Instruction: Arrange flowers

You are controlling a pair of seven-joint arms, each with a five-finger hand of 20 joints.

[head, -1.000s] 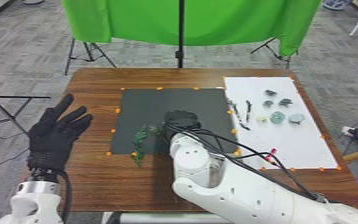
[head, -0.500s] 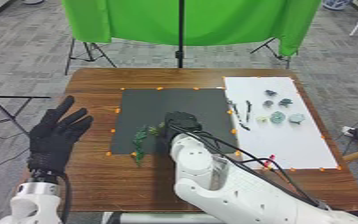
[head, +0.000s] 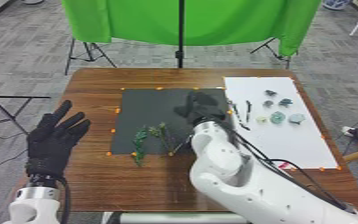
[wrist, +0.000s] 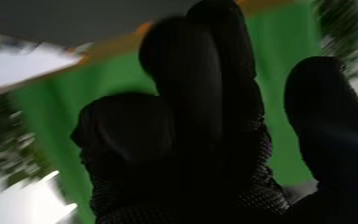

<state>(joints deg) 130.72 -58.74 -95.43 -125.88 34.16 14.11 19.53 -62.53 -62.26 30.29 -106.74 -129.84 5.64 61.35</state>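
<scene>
- The left hand point(head: 53, 145) is held beside the dark sheet point(head: 144, 102), released and spread, with nothing grasped; it is judged to be parked clear of the work.
- A leafy green sprig point(head: 140, 144) and a thinner sprig point(head: 163, 134) are laid side by side on the dark sheet, roughly upright to its near edge. A flat composition is judged to be under way, the stems being set first as its base.
- The right hand point(head: 200, 106) is held over the dark sheet's far right part, released, fingers extended, with no flower grasped. Another pick is judged to be next.
- Dark twigs point(head: 248, 111), pale rosettes point(head: 278, 117) and small dark blooms point(head: 270, 93) are set out apart on the white sheet, presumably for single picking. The twigs lie nearest that hand; being thin, they could be nudged or missed.
- Flat sheets are used as supply and display areas in place of containers.
- Green cloth point(head: 131, 22) is hung beyond the table point(head: 113, 187), presumably as a plain backdrop.
</scene>
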